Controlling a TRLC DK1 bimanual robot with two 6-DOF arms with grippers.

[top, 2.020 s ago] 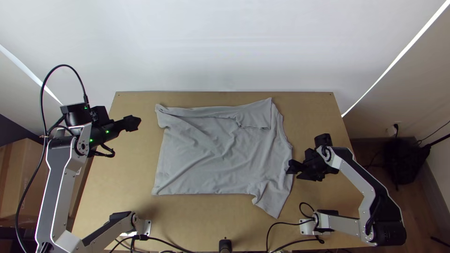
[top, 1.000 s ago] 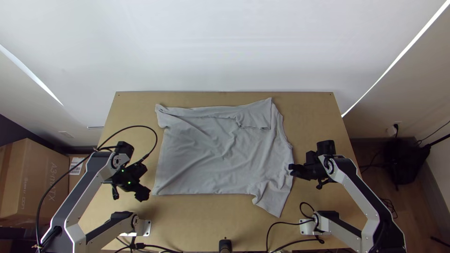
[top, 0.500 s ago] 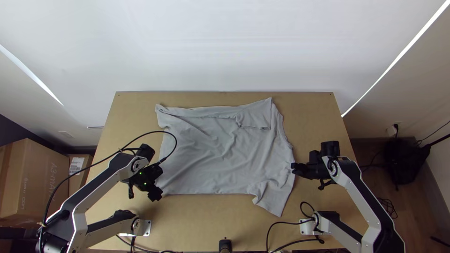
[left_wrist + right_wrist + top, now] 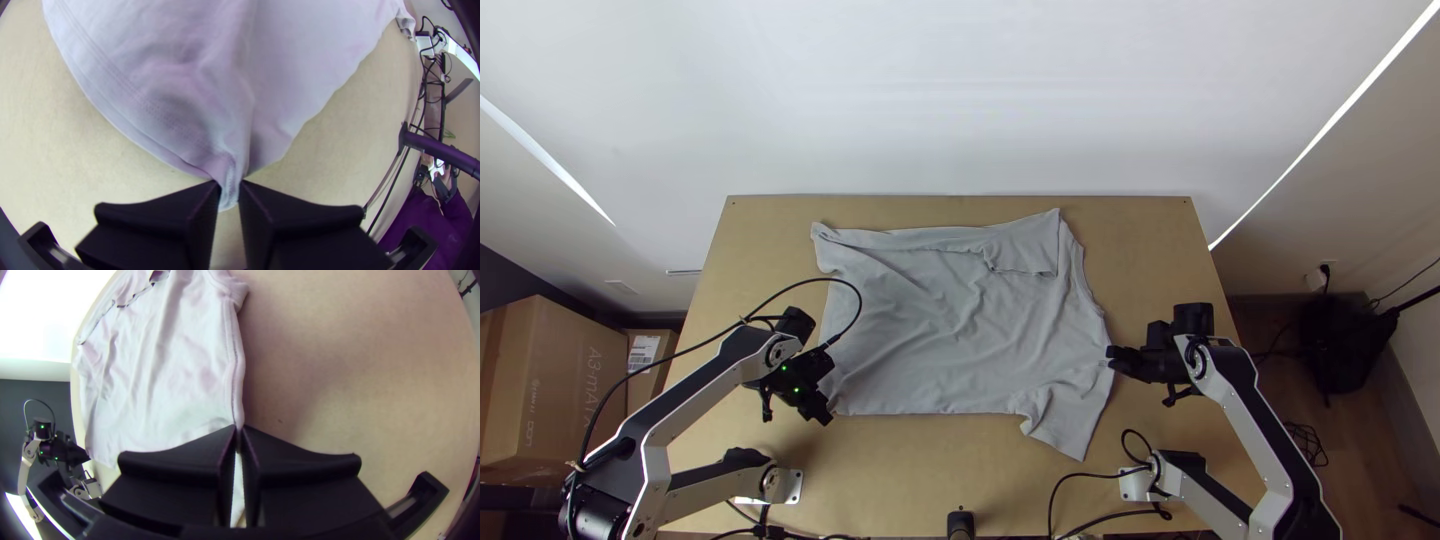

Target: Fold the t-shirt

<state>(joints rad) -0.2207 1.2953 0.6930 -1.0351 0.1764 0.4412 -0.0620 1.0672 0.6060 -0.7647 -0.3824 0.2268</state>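
Across the tabletop's [image 4: 1145, 235] middle, one t-shirt [image 4: 955, 320] is lying mostly spread; a strip is folding over along its far edge, one sleeve [image 4: 1070, 420] pointing toward the near edge. Running two grippers, both clamped on cloth: my left gripper [image 4: 826, 411] is pinching the near left corner of the shirt, my right gripper [image 4: 1113, 359] is gripping its right edge. Past the tabletop's left edge, two cardboard boxes are sitting: one large box [image 4: 555, 390], one smaller box [image 4: 648, 368] beside it. Can't tell contents.
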